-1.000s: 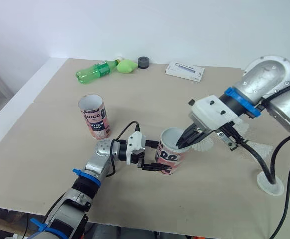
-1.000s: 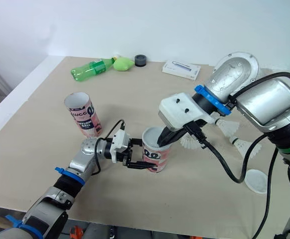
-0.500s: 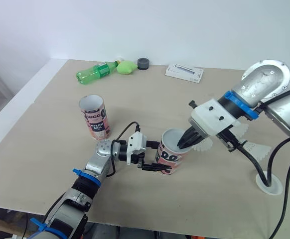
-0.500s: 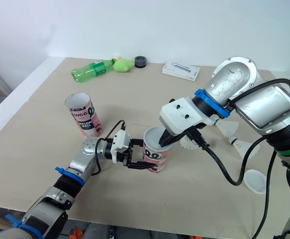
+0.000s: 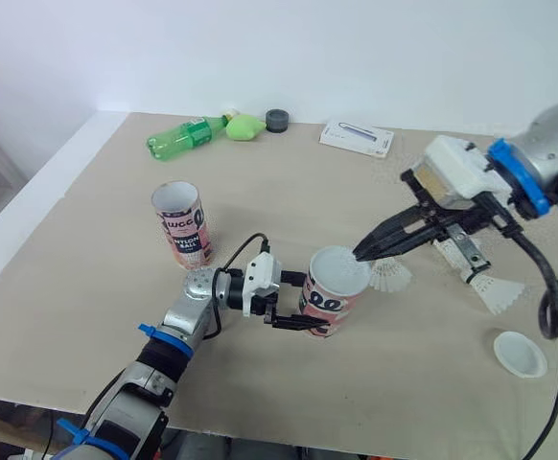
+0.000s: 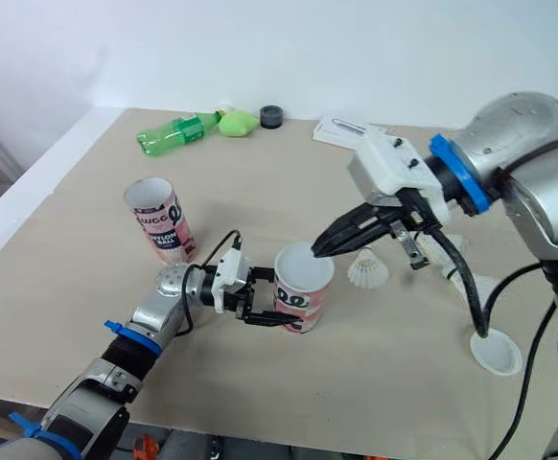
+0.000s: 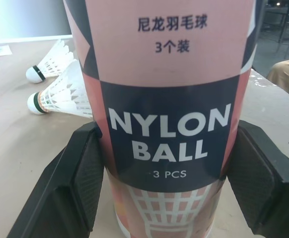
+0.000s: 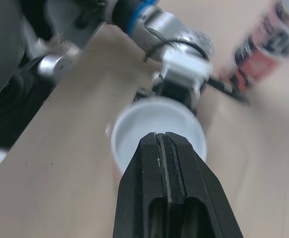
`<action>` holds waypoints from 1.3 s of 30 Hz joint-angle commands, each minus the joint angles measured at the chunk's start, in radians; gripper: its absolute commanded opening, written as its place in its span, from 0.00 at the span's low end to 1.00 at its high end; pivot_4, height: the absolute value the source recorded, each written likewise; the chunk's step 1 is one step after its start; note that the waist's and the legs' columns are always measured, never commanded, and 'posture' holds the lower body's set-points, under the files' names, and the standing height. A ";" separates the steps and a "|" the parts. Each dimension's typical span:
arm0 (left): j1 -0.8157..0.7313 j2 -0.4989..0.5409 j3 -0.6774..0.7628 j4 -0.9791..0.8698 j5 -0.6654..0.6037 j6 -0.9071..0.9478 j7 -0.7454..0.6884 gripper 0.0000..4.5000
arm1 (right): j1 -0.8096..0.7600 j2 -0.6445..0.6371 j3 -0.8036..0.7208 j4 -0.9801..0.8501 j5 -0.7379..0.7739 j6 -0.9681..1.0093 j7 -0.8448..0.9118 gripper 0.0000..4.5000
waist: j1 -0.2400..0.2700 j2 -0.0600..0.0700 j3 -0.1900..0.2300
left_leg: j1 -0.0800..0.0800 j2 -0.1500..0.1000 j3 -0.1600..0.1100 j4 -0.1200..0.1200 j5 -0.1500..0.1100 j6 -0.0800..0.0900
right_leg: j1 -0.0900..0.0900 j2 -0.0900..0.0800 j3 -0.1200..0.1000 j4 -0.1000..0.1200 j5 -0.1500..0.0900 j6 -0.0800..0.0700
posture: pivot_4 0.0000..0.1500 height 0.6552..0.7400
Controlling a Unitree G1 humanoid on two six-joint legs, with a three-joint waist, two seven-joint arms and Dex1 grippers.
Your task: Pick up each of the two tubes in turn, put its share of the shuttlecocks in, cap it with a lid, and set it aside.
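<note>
A pink tube (image 5: 335, 299) printed NYLON BALL stands upright at the table's middle, its top closed with a white lid. My left gripper (image 5: 298, 309) is shut on the tube's lower side; in the left wrist view the fingers (image 7: 87, 173) press it from both flanks. My right gripper (image 5: 360, 256) hovers just above the right of the rim, shut with nothing in it; its fingertips (image 8: 167, 146) point at the lid on the tube. A second tube (image 5: 182, 223) stands open to the left. Shuttlecocks (image 5: 390, 275) (image 5: 496, 289) lie right of the held tube. A white lid (image 5: 520, 354) lies near the right front.
At the table's back lie a green bottle (image 5: 181, 137), a green lump (image 5: 244, 126), a dark cap (image 5: 277, 120) and a flat white box (image 5: 356, 139). The table's left edge (image 5: 30, 206) runs past the second tube.
My right gripper has come up off the lid on the tube's top and drawn back to the right, uncovering the shuttlecock beside the tube. The left gripper and tube have stayed put.
</note>
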 commanded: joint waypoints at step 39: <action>0.449 0.500 0.378 -0.746 -0.280 0.308 0.048 1.00 | 0.970 0.277 -0.360 -0.375 -0.096 0.119 -0.548 0.99 | -0.014 -0.006 0.008 | 0.001 0.003 0.003 0.001 0.002 0.000 | 0.001 0.001 0.002 0.000 -0.003 0.003 | 1.00 0.87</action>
